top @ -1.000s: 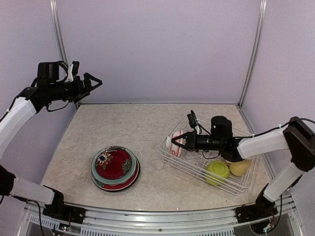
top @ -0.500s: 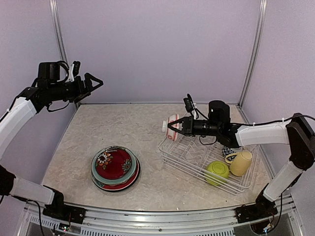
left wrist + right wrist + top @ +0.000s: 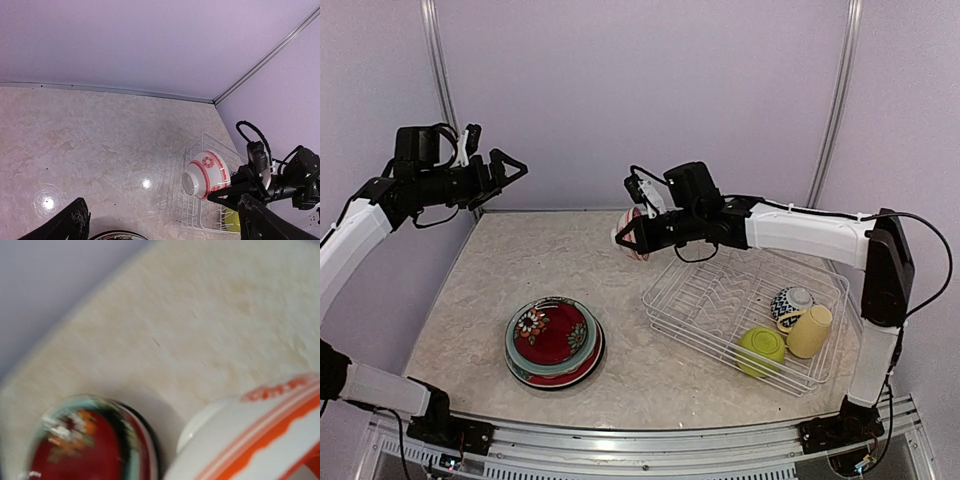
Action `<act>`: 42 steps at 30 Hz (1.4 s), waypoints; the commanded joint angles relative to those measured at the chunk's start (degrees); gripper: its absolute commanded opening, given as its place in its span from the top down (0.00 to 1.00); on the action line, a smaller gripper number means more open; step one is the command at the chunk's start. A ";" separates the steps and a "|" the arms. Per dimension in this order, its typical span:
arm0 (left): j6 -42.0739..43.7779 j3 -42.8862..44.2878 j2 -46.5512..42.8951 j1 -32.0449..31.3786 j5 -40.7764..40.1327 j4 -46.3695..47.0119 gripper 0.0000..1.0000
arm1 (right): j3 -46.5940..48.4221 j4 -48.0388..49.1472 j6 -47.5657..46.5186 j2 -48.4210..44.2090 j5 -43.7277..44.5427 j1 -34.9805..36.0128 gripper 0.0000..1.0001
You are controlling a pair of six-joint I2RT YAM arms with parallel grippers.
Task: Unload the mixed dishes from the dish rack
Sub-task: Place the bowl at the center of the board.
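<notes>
My right gripper is shut on the rim of a red-and-white bowl, carrying it in the air left of the white wire dish rack. That bowl also shows in the left wrist view and fills the lower right of the right wrist view as a bowl. In the rack lie a lime green bowl, a pale yellow mug and a blue-and-white bowl. A stack of floral plates rests on the table. My left gripper hangs open, high at the left.
Purple walls close in the back and both sides of the table. The plate stack lies below and left of the carried bowl in the right wrist view. The rack's near corner shows beneath the bowl in the left wrist view.
My right arm has lifted the red-and-white bowl out of the rack and swung it up and to the left, past the rack's left edge. The left arm has stayed still.
</notes>
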 commanded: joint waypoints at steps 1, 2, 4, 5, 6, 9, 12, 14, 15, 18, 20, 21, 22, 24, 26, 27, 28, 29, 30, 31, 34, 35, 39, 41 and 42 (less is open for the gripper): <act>1.03 0.66 -1.99 0.42 -0.70 -0.45 0.01 | 12.37 -18.20 -8.05 7.48 12.21 3.80 1.00; 0.95 0.77 -1.97 0.41 -0.49 -0.53 0.01 | 14.95 -20.51 -8.90 9.23 13.28 4.46 1.00; 0.85 0.79 -1.97 0.41 -0.13 -0.46 0.01 | 19.12 -24.44 -9.99 12.23 15.07 5.64 1.00; 0.78 0.78 -1.97 0.37 -0.09 -0.46 0.01 | 21.05 -26.24 -10.34 13.60 15.91 6.13 1.00; 0.76 0.77 -1.90 0.33 -0.05 -0.46 0.01 | 22.69 -27.76 -10.62 14.86 16.57 6.47 1.00; 0.88 0.78 -2.10 0.12 -0.19 -0.51 0.01 | 27.59 -31.29 -11.84 19.36 16.08 7.51 1.00; 1.08 0.75 -2.22 -0.17 -0.64 -0.55 0.01 | 33.69 -34.92 -12.89 24.34 15.90 8.57 1.00; 1.18 0.70 -2.23 -0.36 -0.90 -0.55 0.01 | 37.52 -36.94 -13.47 27.72 16.15 9.15 1.00; 1.19 0.70 -2.23 -0.46 -0.95 -0.55 0.01 | 40.09 -38.03 -13.53 29.37 16.63 9.47 1.00; 1.28 0.79 -1.98 -0.51 -0.90 -0.62 0.01 | 43.51 -40.86 -13.38 32.65 19.41 9.97 1.00; 1.28 0.87 -1.71 -0.28 -0.90 -0.70 0.01 | 44.08 -41.91 -12.38 33.58 21.80 10.06 1.00; 1.14 0.83 -1.58 -0.10 -0.89 -0.73 0.01 | 44.24 -42.47 -12.07 34.00 22.84 10.06 1.00; 1.04 0.75 -1.54 0.03 -0.74 -0.68 0.01 | 44.46 -43.07 -11.93 34.48 23.91 10.08 1.00; 0.93 0.77 -1.44 0.23 -0.35 -0.56 0.01 | 44.63 -44.12 -11.78 34.99 24.86 10.05 1.00; 0.84 0.71 -1.35 0.23 -0.28 -0.48 0.01 | 44.63 -44.95 -11.59 35.62 26.26 10.08 1.00; 0.84 0.66 -1.35 0.30 -0.16 -0.47 0.01 | 44.68 -45.29 -11.56 35.89 26.62 10.08 1.00; 0.77 0.70 -1.27 0.32 -0.15 -0.42 0.01 | 44.63 -45.45 -11.56 36.07 26.87 10.10 1.00; 0.71 0.72 -1.22 0.32 -0.06 -0.46 0.01 | 44.63 -45.57 -11.63 36.29 26.99 10.09 1.00; 0.67 0.70 -1.18 0.32 0.04 -0.46 0.01 | 44.64 -45.62 -11.68 36.53 26.93 10.08 1.00; 0.67 0.70 -1.17 0.32 0.14 -0.39 0.01 | 44.64 -45.54 -11.71 36.81 26.96 10.07 1.00; 0.53 0.68 -0.93 0.32 0.44 -0.38 0.01 | 44.89 -44.74 -11.90 37.36 25.45 10.08 0.94; 0.62 0.71 -0.91 0.24 0.42 -0.38 0.01 | 45.01 -44.42 -11.89 37.50 25.00 10.08 0.90; 1.01 0.81 -0.99 0.38 -0.48 -0.73 0.01 | 47.26 -44.98 -11.16 37.71 24.33 10.08 0.77; 0.95 0.79 -1.08 0.33 -0.20 -0.58 0.01 | 47.17 -44.35 -10.88 36.60 23.68 10.09 0.66; 0.93 0.79 -1.01 0.26 0.01 -0.56 0.01 | 47.03 -44.02 -10.90 35.98 23.35 10.08 0.62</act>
